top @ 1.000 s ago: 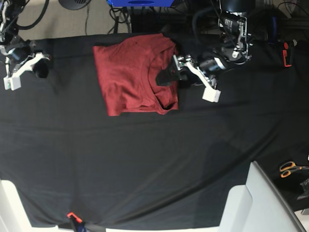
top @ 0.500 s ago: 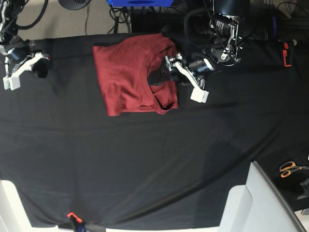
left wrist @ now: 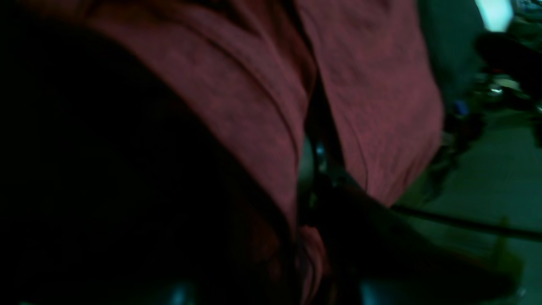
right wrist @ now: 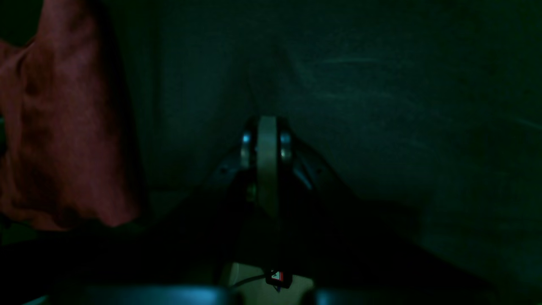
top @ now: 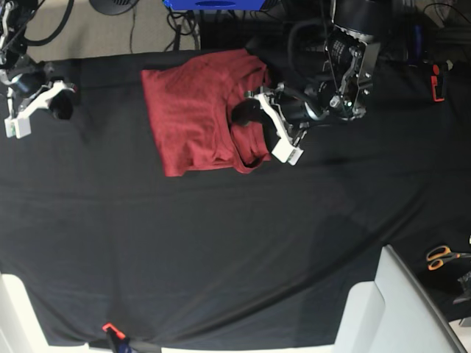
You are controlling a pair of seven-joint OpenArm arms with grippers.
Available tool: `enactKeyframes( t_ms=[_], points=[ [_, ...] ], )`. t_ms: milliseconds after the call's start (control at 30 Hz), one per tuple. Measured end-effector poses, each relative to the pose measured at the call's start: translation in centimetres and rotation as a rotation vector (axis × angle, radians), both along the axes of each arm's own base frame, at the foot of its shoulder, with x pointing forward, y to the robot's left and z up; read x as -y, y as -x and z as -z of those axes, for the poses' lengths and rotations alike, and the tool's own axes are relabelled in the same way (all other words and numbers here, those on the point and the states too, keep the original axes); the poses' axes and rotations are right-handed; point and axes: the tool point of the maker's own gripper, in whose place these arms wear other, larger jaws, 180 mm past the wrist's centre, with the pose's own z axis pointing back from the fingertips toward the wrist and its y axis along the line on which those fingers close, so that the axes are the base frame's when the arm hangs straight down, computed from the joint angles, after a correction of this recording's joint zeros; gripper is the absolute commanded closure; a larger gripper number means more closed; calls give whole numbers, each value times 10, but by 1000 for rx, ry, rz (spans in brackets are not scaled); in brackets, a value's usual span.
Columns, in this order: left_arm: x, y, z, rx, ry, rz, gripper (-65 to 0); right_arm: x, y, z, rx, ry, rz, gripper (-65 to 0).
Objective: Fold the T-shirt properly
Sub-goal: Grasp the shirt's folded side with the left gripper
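T-shirt (top: 193, 118) edge hidden under left jaws

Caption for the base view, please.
Left gripper at the partly folded T-shirt's edge; right gripper idle aside on black cloth.

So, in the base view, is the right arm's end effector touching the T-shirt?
No, the right end effector sits at the table's far edge, well apart from the T-shirt, with bare black cloth between them.
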Motion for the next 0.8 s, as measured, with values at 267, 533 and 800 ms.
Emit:
enactKeyframes(
  t_ms=[267, 533, 800],
  points=[
    [-20, -8, 0, -9, -132, 151, 0, 1, 5, 15, -41, -23, 19, -9],
    [-22, -17, -4, 31, -239, 332, 0, 0, 0, 12, -29, -23, 19, -9],
    [-12, -39, -9, 133, -392, 518, 0, 0, -3, 11, -23, -26, 19, -9]
  ],
)
